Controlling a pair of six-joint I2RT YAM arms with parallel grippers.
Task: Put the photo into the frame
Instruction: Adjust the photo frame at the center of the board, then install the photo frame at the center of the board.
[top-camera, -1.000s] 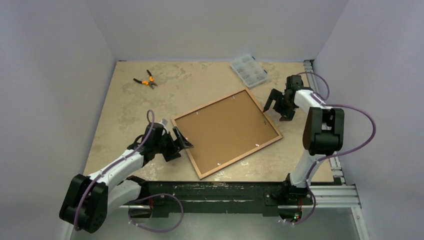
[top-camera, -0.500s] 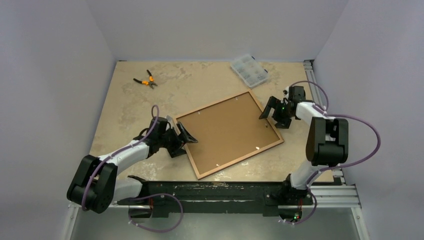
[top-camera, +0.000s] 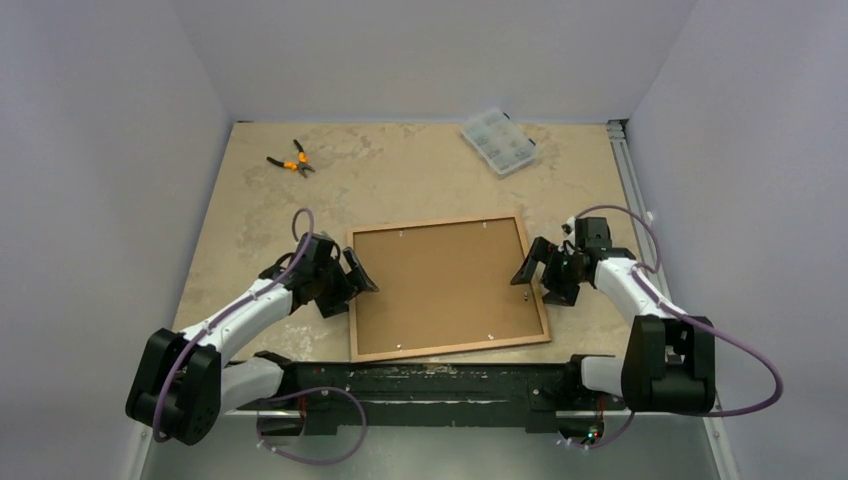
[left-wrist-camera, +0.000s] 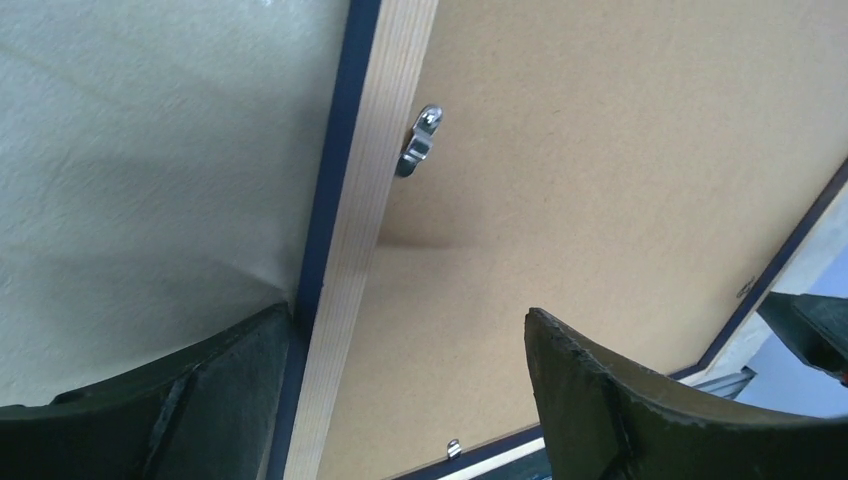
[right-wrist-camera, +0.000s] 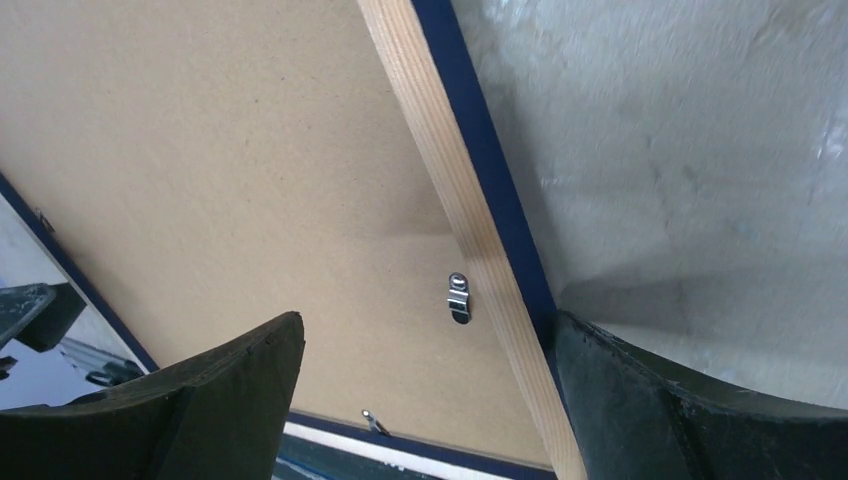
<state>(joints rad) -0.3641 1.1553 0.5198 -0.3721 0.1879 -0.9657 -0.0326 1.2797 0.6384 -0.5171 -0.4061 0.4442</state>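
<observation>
The left jaws stand spread wide astride the left rail of the frame (top-camera: 434, 223), the outer finger (left-wrist-camera: 150, 400) against the rail's dark blue edge and the other poised over the brown backing board (top-camera: 445, 285), gripping nothing. The right jaws, equally wide, straddle the right rail, the outer finger (right-wrist-camera: 680, 420) at its blue edge. The frame lies wood side up near the middle of the mottled beige tabletop (top-camera: 400, 170), close to the near edge, small metal clips (left-wrist-camera: 418, 140) on its rails. Orange-handled pliers (top-camera: 291, 160) lie at the far left, a clear compartment box (top-camera: 498, 141) at the far right, pale walls around. A second ago the frame sat skewed, one corner pointing far; it now sits square to the near edge, the right arm drawn nearer
</observation>
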